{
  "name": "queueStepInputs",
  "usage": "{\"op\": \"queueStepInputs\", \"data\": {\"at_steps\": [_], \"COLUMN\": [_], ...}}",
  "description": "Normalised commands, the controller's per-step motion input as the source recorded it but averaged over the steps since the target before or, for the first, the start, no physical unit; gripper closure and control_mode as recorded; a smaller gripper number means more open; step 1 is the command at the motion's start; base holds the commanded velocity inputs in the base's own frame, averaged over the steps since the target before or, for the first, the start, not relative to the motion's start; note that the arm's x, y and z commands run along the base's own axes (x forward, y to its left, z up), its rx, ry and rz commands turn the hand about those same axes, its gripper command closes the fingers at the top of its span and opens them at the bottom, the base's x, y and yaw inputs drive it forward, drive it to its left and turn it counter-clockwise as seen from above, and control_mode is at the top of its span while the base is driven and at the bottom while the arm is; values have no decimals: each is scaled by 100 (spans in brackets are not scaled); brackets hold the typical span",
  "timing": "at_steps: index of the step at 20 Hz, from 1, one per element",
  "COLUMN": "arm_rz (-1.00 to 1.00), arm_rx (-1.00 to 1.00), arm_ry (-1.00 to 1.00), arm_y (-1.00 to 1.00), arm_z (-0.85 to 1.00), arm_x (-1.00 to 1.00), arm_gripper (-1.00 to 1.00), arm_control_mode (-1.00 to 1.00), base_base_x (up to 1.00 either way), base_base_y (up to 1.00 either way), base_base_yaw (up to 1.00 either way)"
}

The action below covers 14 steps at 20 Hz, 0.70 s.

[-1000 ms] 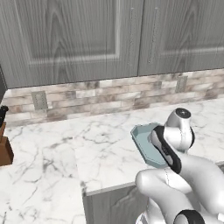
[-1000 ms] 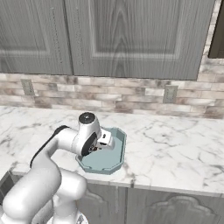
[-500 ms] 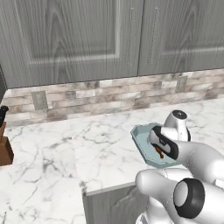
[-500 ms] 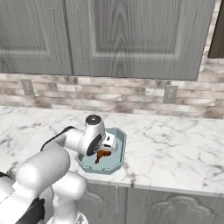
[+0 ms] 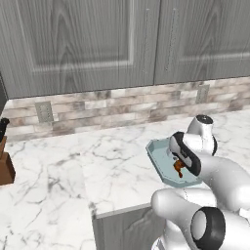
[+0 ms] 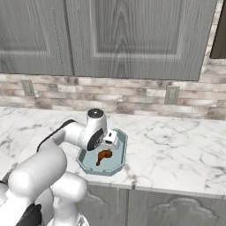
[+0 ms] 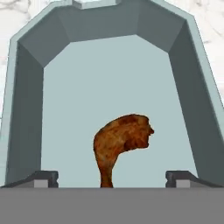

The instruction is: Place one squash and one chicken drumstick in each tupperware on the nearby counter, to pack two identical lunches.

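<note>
The reddish-brown chicken drumstick (image 7: 122, 142) lay on the floor of the pale blue-teal octagonal tupperware (image 7: 111, 26), with its plump end toward the middle of the container and its thin bone end pointing back toward the hand. In the hand view the pincer (image 7: 112, 177) stood spread wide, its two dark fingertips (image 7: 43, 177) set well apart on either side of the bone end and touching nothing, so the meat was free and rested on its own weight. That spread made sense as a release: the piece sat inside the walls, where it belonged for one of the two lunches, and nothing pressed on it. From the right base view the hand hung just above the tupperware (image 6: 118, 160), tilted down over the drumstick (image 6: 104, 156), and the container stood near the front edge of the white marble counter (image 6: 176, 148). The left base view showed the same container (image 5: 157, 158) partly hidden behind the arm, with the drumstick (image 5: 178, 170) a dark spot under the wrist, and a wooden knife block (image 5: 5, 166) far off at the left end of the counter. No squash was visible in this tupperware, so the lunch looked half packed at best, and the second container and the other foods lay outside these pictures.
</note>
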Motion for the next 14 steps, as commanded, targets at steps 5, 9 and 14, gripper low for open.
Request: {"op": "queueStepInputs", "data": {"at_steps": [5, 9, 14], "arm_rz": [-4, -7, -2], "arm_rx": [0, 0, -1], "arm_ry": [0, 0, -12], "arm_y": [0, 0, 0], "arm_z": [54, 22, 37], "arm_x": [-94, -100, -100], "arm_gripper": [-100, -100, -100], "arm_control_mode": [-100, -100, -100], "base_base_x": [0, 0, 0], "base_base_y": [0, 0, 0], "base_base_yaw": [0, 0, 0]}}
